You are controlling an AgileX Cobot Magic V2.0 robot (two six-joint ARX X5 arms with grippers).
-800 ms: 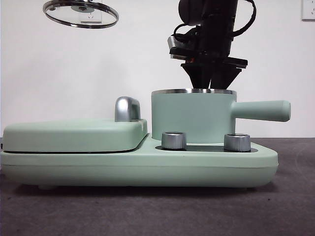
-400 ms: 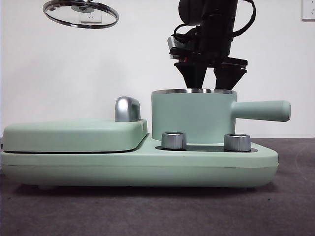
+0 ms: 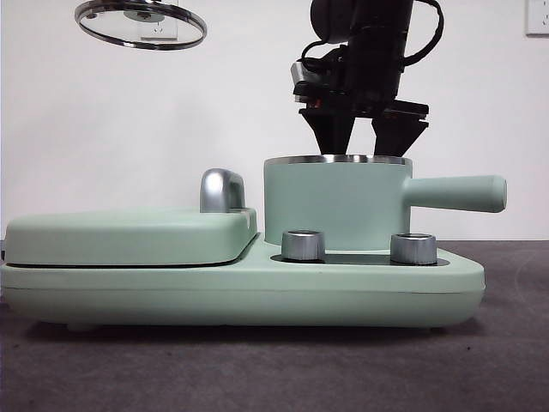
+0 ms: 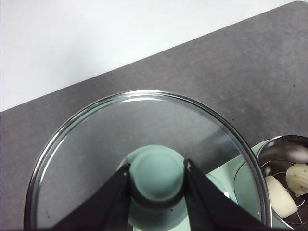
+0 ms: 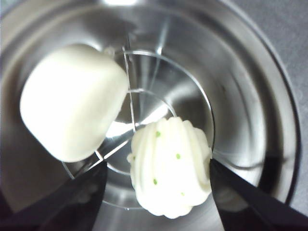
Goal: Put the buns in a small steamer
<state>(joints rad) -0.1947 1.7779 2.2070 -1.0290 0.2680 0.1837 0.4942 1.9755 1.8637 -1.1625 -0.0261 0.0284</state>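
Observation:
Both buns lie inside the small steamer (image 5: 250, 96) on its wire rack: the smooth pillow-shaped bun (image 5: 72, 101) and the pleated bun (image 5: 171, 168) with green specks. My right gripper (image 5: 158, 163) hangs open just above them, one jaw on each side of the pleated bun and holding nothing. In the front view this gripper (image 3: 364, 148) sits right over the rim of the mint-green steamer (image 3: 334, 206). My left gripper (image 4: 157, 166) is shut on the green knob (image 4: 156, 180) of the glass lid (image 4: 96, 144), held high at the left (image 3: 141, 24). From there the steamer (image 4: 281, 140) and buns (image 4: 281, 202) show below.
The steamer stands on a mint-green cooker base (image 3: 257, 296) with two steel dials (image 3: 303, 245) (image 3: 413, 248). A flat hinged griddle lid (image 3: 129, 236) with a steel handle (image 3: 221, 189) fills the left half. The steamer's straight handle (image 3: 455, 193) points right.
The right gripper's jaws have spread apart. The lid and left gripper have stayed still.

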